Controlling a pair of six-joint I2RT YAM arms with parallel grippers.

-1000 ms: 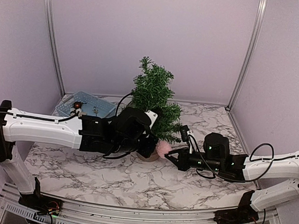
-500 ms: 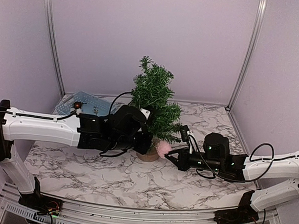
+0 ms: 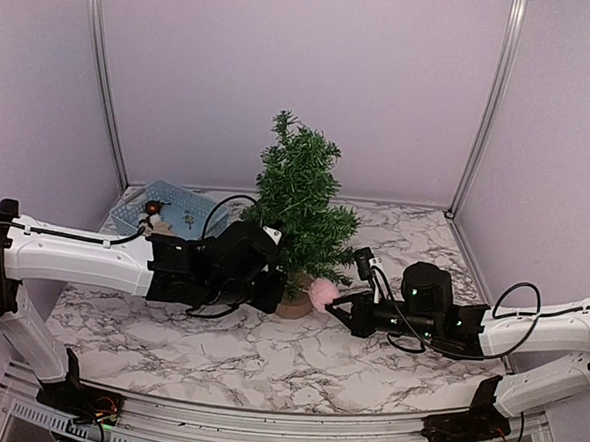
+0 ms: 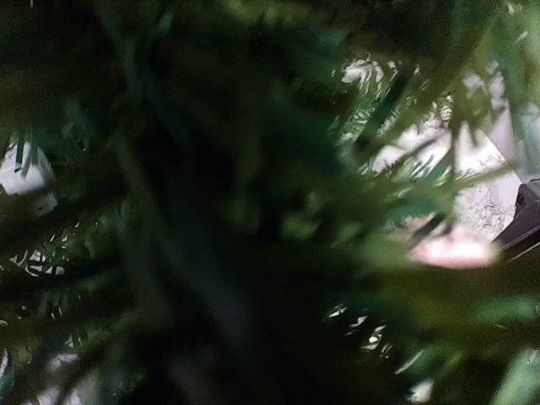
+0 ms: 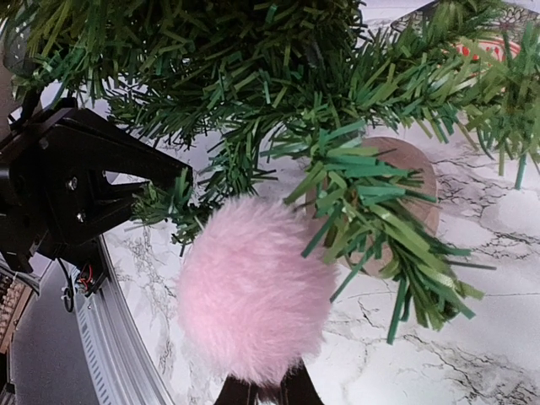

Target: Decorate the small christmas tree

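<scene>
The small christmas tree [image 3: 298, 196] stands upright mid-table on its tan stump base [image 3: 295, 306]. My left gripper [image 3: 274, 286] reaches into the lowest branches beside the trunk. Its jaws are hidden there, and the left wrist view shows mostly blurred dark needles [image 4: 253, 169]. My right gripper [image 3: 334, 303] is shut on a fluffy pink pompom [image 3: 321, 292]. It holds the pompom against the lower right branches, well above the table. In the right wrist view the pompom [image 5: 253, 291] sits above my fingertips [image 5: 240, 394], next to the base [image 5: 396, 181] and under green branches [image 5: 371, 219].
A blue basket [image 3: 198, 207] with small ornaments stands at the back left, behind my left arm. The table is white marble-patterned [image 3: 266, 365]. Lilac walls with metal posts close in the back and sides. My left gripper's black body [image 5: 76, 181] shows in the right wrist view.
The tree still stands upright. My left arm has drawn back left and lower. The right arm and pompom have barely moved.
</scene>
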